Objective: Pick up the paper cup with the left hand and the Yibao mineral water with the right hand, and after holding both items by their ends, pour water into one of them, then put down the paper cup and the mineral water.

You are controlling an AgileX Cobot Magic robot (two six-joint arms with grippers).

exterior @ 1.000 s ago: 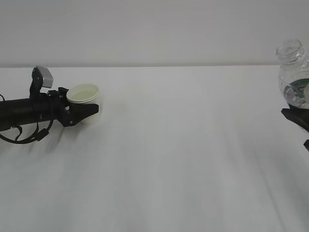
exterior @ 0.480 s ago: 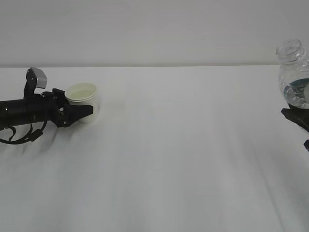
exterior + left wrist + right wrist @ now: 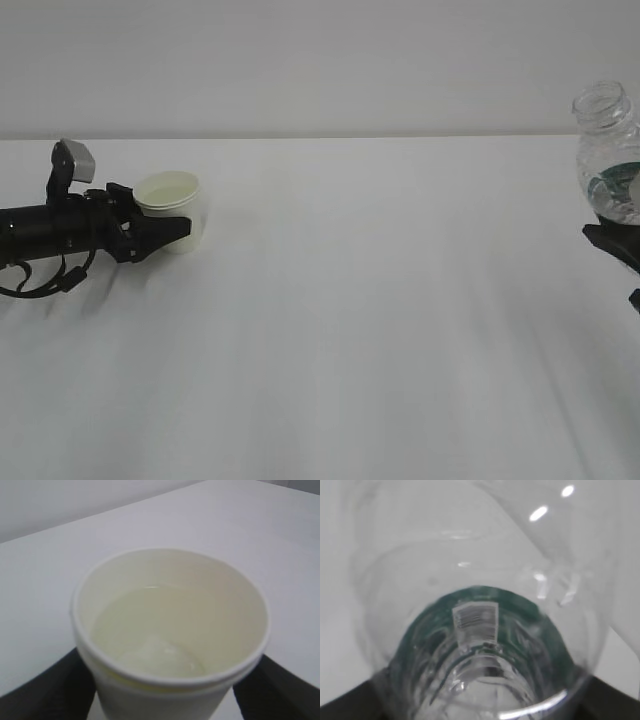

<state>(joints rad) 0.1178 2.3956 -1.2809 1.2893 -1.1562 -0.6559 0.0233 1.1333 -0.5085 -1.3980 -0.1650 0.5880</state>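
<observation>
Off-white paper cup [image 3: 171,210] sits on the white table [image 3: 380,320] at left between the spread left tool [image 3: 165,232]; the right tool [image 3: 615,243] clamps the clear green-labelled bottle [image 3: 610,160] at the right edge.

A wide white table [image 3: 380,330] fills the lower part of the exterior view, its surface plain with faint soft shadows. Behind it stands a pale grey wall [image 3: 320,60], meeting the far edge of the table in a straight horizontal line.
</observation>
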